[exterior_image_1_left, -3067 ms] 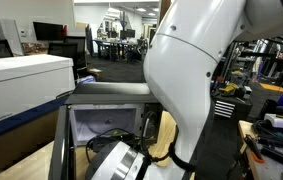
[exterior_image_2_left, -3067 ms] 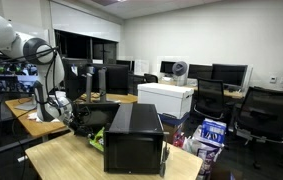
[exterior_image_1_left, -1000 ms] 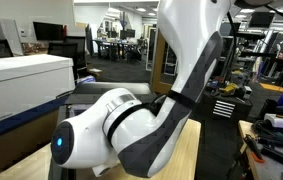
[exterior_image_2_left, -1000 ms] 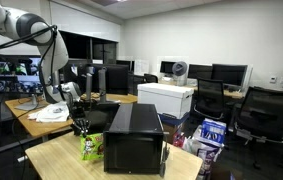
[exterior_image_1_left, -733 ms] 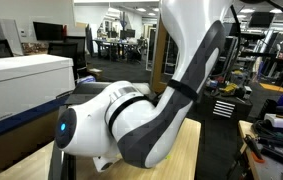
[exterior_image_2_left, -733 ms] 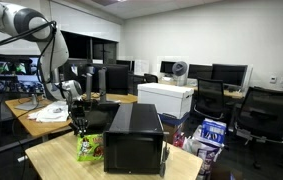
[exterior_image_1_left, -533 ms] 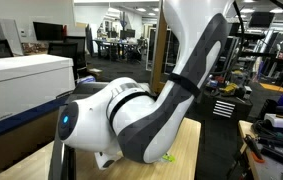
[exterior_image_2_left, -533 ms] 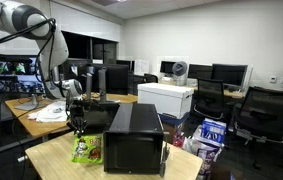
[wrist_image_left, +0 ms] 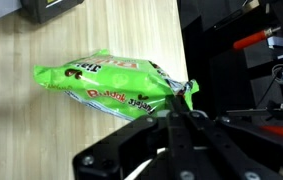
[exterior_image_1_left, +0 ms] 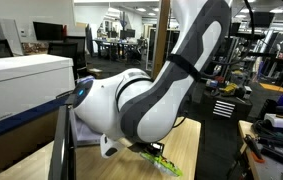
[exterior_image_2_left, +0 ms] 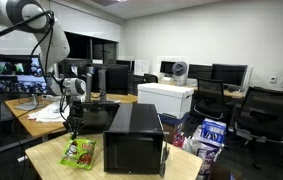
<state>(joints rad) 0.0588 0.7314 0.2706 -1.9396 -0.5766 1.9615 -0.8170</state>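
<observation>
A green snack bag is held over the wooden table in the wrist view. My gripper is shut on the bag's right end, pinching the crimped edge. In an exterior view the bag hangs tilted over the table, left of a black open-front box, with the gripper right above it. In an exterior view the white arm fills the middle and only the bag's green edge shows under it.
A white storage box stands behind the black box and also shows in an exterior view. Office chairs stand to the right. A white cloth lies on the desk behind. An orange-handled tool lies beyond the table edge.
My gripper has carried the green bag away from the black box, and the bag now hangs flatter over the table. The arm has swung across the exterior view.
</observation>
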